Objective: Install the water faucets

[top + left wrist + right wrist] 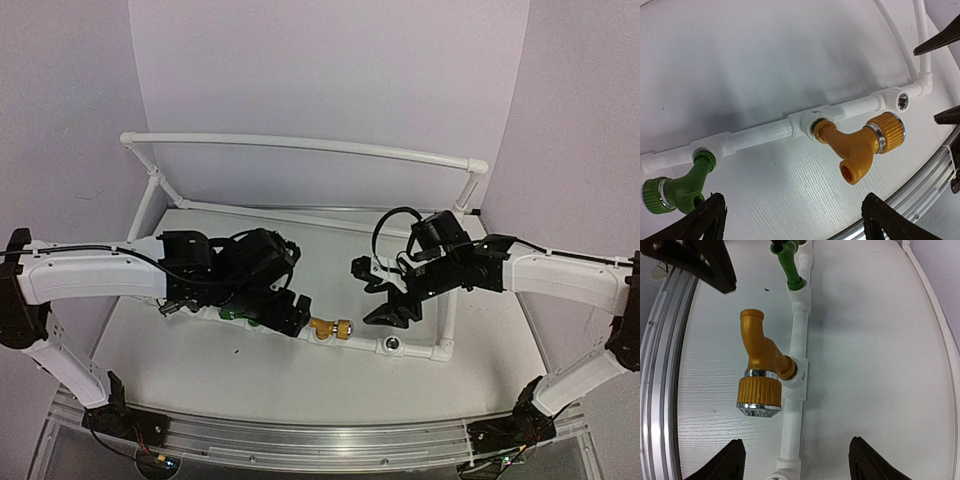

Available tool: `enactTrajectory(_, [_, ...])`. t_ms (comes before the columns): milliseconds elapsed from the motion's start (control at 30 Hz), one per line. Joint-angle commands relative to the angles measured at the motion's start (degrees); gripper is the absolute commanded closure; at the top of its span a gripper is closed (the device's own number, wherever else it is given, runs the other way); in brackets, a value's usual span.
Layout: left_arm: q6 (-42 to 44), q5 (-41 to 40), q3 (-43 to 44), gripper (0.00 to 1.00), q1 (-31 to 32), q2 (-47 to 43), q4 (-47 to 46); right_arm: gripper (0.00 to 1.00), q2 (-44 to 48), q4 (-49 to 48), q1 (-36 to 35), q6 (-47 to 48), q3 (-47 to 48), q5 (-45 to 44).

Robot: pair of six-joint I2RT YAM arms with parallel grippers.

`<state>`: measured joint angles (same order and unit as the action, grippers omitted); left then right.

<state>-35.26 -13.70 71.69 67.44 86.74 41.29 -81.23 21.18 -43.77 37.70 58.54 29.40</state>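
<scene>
With left gripper (795,222) and right gripper (797,462) wide, empty, the gold faucet should be approached squarely.

Left arm (90,275) reaches in from the left edge of the table (200,385), forearm roughly level and wrist bent down. The left gripper (795,225) points down over the near-middle of the table, jaws wide apart with nothing between them. Right arm (560,275) mirrors this from the right edge, its right gripper (797,462) likewise spread and holding nothing (its dark fingers (942,40) show at the right margin of the left wrist view); the two grippers face each other, near but apart.
</scene>
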Motion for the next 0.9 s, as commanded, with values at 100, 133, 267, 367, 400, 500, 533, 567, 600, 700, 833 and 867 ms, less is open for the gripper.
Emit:
enactTrajectory(100, [-7.8, 2.0, -0.7, 0.14, 0.2, 2.8, -3.1, 0.49, -5.6, 2.5, 0.1, -2.7, 7.0, -1.6])
enactTrajectory(133, [-8.2, 2.3, -0.5, 0.15, 0.2, 3.6, -3.1, 0.51, -6.5, 2.5, 0.1, -2.9, 7.6, -2.5])
enactTrajectory(267, [-8.8, 2.2, -0.9, 0.19, 0.2, 5.0, -4.9, 0.59, -9.6, 2.4, 0.1, -3.0, 8.7, -4.3])
enactTrajectory(367, [-8.5, 1.5, -0.8, 0.21, 0.2, 5.2, -5.1, 0.64, -10.8, 2.4, 0.0, -3.0, 8.7, -2.9])
enactTrajectory(400, [-8.5, 1.4, -0.7, 0.21, 0.2, 5.3, -5.2, 0.65, -11.1, 2.4, -0.1, -3.0, 8.7, -2.2])
enactTrajectory(500, [-8.3, 1.5, -0.6, 0.22, 0.1, 5.7, -5.6, 0.71, -11.6, 2.5, -0.3, -3.1, 8.5, -0.5])
enactTrajectory(533, [-8.2, 1.5, -0.5, 0.22, 0.1, 5.8, -5.7, 0.73, -11.7, 2.6, -0.5, -3.0, 8.4, 0.2])
enactTrajectory(567, [-8.1, 1.5, -0.4, 0.22, 0.1, 5.9, -5.7, 0.75, -11.6, 2.7, -0.8, -2.9, 8.2, 1.0])
enactTrajectory(600, [-8.1, 1.6, -0.4, 0.22, 0.1, 6.0, -5.8, 0.75, -11.3, 2.7, -1.0, -2.7, 7.8, 1.8])
enactTrajectory(700, [-8.0, 1.7, -0.6, 0.22, 0.1, 5.7, -6.6, 0.76, -10.8, 2.9, -2.3, -2.2, 6.9, 3.1])
enactTrajectory(833, [-7.8, 1.6, -0.6, 0.22, 0.0, 5.5, -7.3, 0.77, -10.8, 3.2, -3.9, -1.6, 5.8, 3.5])
enactTrajectory(867, [-7.9, 1.5, -0.5, 0.22, 0.0, 5.6, -7.4, 0.78, -10.8, 3.2, -4.4, -1.6, 5.6, 3.5])
